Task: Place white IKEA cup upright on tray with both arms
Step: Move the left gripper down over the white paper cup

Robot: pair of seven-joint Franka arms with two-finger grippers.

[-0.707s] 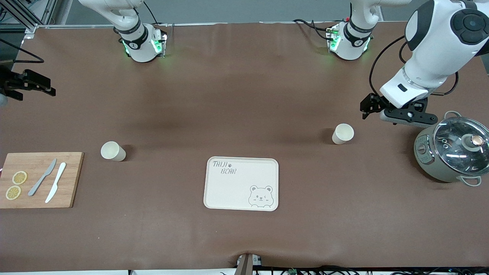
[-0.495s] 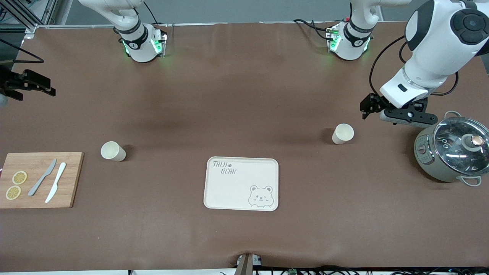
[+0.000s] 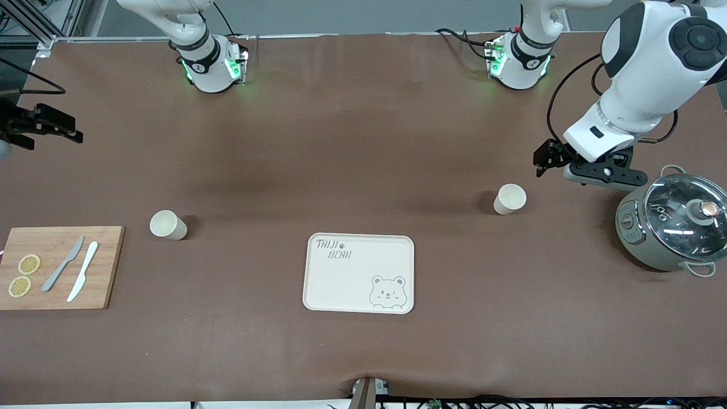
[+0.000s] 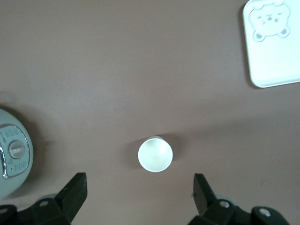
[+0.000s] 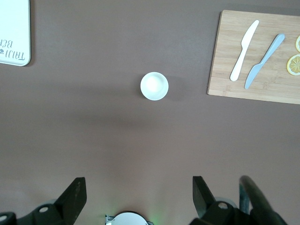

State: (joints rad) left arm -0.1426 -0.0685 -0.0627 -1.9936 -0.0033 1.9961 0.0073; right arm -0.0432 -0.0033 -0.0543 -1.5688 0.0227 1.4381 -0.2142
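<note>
Two white cups stand mouth up on the brown table. One cup (image 3: 509, 199) is toward the left arm's end and shows in the left wrist view (image 4: 155, 154). The other cup (image 3: 168, 224) is toward the right arm's end and shows in the right wrist view (image 5: 154, 86). The cream bear tray (image 3: 359, 272) lies empty between them, nearer the front camera. My left gripper (image 3: 605, 171) hangs open and empty above the table between the first cup and a pot; its own view (image 4: 139, 192) shows this. My right gripper (image 3: 34, 126) is open and empty, high over the table's edge at the right arm's end, also seen in its own view (image 5: 138, 194).
A grey-green pot with a glass lid (image 3: 673, 227) stands at the left arm's end, close to the left gripper. A wooden cutting board (image 3: 59, 267) with two knives and lemon slices lies at the right arm's end. Both arm bases stand along the edge farthest from the front camera.
The left arm has moved very slightly down. Cups, tray and right arm have not moved.
</note>
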